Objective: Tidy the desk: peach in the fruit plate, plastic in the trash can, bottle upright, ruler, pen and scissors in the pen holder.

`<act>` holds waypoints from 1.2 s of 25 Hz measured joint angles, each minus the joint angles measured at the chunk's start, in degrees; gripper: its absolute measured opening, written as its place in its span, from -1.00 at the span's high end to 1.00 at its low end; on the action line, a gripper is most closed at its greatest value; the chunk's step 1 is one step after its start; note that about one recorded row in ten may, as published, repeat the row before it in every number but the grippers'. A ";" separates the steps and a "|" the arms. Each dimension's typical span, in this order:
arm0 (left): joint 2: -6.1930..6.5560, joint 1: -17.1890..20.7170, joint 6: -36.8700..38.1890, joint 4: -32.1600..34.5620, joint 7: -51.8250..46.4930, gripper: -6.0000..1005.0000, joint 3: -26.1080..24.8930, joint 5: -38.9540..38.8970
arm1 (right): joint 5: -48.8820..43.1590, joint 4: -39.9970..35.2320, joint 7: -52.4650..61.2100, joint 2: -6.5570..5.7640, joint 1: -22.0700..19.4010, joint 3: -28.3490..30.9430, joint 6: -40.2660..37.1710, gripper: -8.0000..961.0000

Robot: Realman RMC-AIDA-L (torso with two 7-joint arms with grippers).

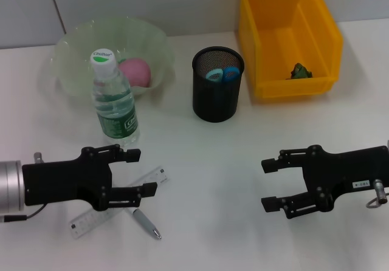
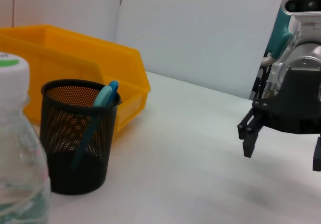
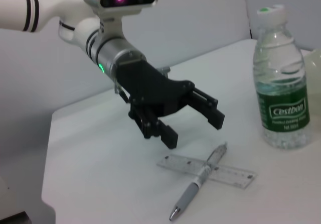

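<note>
I see the peach (image 1: 135,72) in the fruit plate (image 1: 73,52), the bottle (image 1: 115,104) upright, scissors (image 1: 222,74) in the pen holder (image 1: 217,95), and what looks like plastic (image 1: 300,71) binned. The ruler (image 1: 115,204) and pen (image 1: 144,222) remain on the tabletop beneath my left tool (image 1: 135,172), jaws apart; the right tool (image 1: 273,185) idles, also apart.

1. head view: high, looking down on the whole counter (image 1: 206,161).
2. left wrist view: low, near the bottle (image 2: 20,148), facing the right claw (image 2: 281,143).
3. right wrist view: low, facing the left claw (image 3: 193,121); bottle shared.
</note>
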 joint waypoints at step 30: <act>-1.24 -14.50 -6.12 38.15 -68.99 -0.64 47.14 37.11 | -8.90 -3.70 1.98 -0.31 0.24 5.18 0.18 -0.66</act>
